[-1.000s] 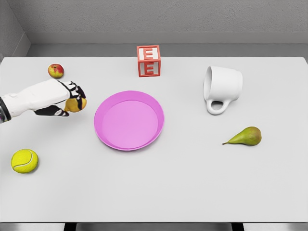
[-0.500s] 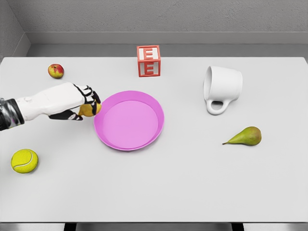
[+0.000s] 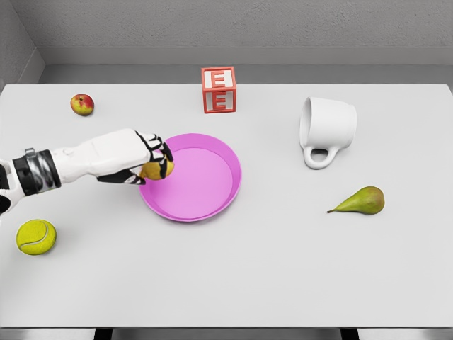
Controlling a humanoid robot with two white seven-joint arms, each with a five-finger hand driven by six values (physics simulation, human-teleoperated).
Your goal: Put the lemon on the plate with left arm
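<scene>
My left hand [image 3: 150, 161] comes in from the left edge with its fingers curled around the yellow lemon [image 3: 158, 170]. Only the lemon's lower right side shows under the fingers. Hand and lemon hang over the left rim of the pink plate [image 3: 195, 180], which lies in the middle of the white table. The right arm does not show.
A red letter block [image 3: 219, 89] stands behind the plate. A small apple [image 3: 82, 104] lies at the back left and a tennis ball [image 3: 36, 236] at the front left. A white mug [image 3: 325, 127] lies on its side at the right, with a pear [image 3: 362, 200] in front of it.
My left hand has carried the lemon to the right, from well left of the plate to over the plate's left rim. Nothing else has moved.
</scene>
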